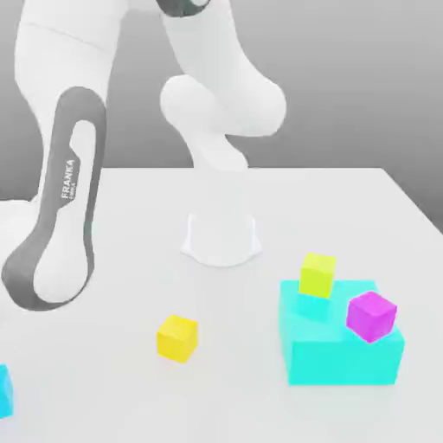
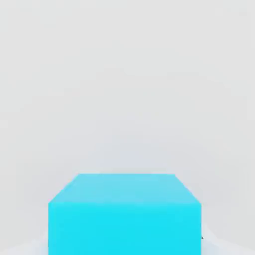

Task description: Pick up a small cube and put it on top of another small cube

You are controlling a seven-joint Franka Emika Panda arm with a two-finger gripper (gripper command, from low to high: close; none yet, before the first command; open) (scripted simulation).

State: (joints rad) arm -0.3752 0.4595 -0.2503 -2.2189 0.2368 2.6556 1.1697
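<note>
Simulated robot lab: white arm [image 1: 65, 186], bare pale tabletop [image 1: 234, 398], plain grey wall [image 1: 329, 78].

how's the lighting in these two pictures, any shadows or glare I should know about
Exterior view: bright, even light, the white robot arm nearly washed out where its base meets the pale tabletop, no strong shadows; hand view: soft, flat light, the sky-blue cube paler on one face than the other, no sharp glare.

Smooth matt small sky-blue cube [image 2: 124, 228], glossy-looking white plastic arm [image 1: 65, 156], smooth matt tabletop [image 1: 104, 372]
</note>
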